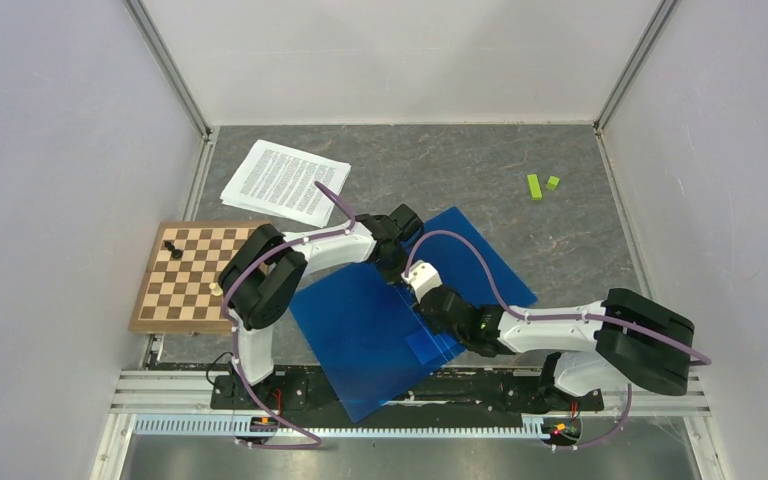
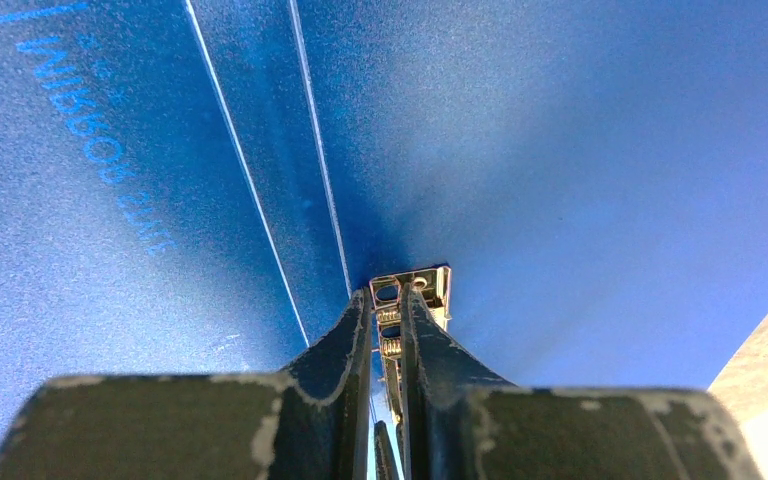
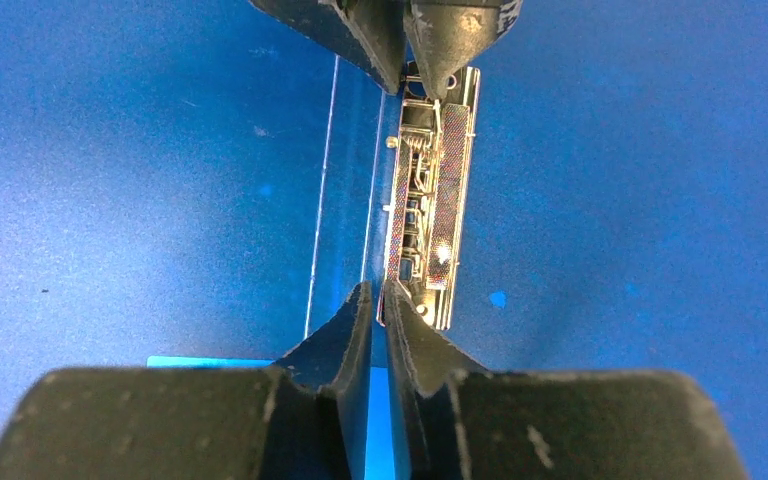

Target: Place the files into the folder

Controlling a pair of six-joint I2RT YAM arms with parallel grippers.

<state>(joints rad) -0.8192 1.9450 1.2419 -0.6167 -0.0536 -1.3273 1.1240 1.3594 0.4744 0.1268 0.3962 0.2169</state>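
Folder (image 1: 360, 335) open flat, bright blue. Left hand (image 2: 387, 297) and right hand (image 3: 381, 292) pinch opposite ends of its metal clip (image 3: 432, 200).

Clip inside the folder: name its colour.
The clip is silvery metal; the right wrist view shows it best.

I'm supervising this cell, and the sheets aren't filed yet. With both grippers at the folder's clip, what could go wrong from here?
The left gripper and right gripper sit at opposite ends of the metal clip; a slip could snap it shut or drag the folder. The files lie far off, so freeing a gripper to fetch them may let the clip close.
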